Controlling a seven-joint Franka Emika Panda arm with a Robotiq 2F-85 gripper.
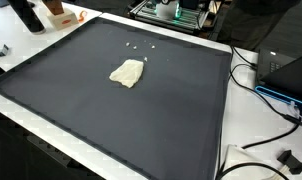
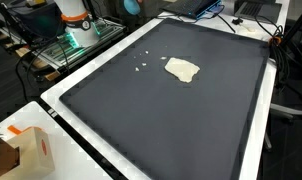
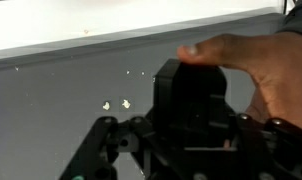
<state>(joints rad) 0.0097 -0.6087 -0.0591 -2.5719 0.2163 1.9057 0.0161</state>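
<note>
Close to the wrist camera, a black object held in the gripper fills the lower frame, and a person's hand (image 3: 256,80) is wrapped over its right side. The gripper's fingertips are hidden, so I cannot tell whether they are spread or together. The wrist points down from well above the dark mat (image 3: 51,110) and its white specks (image 3: 116,103). In both exterior views, a cream piece of what looks like dough lies flat on the mat near the specks.

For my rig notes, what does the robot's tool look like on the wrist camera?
The tool is black all over: hinged link bars with round pivot joints, flanking the boxy black object it holds. No cables, labels or markings show on it.
</note>
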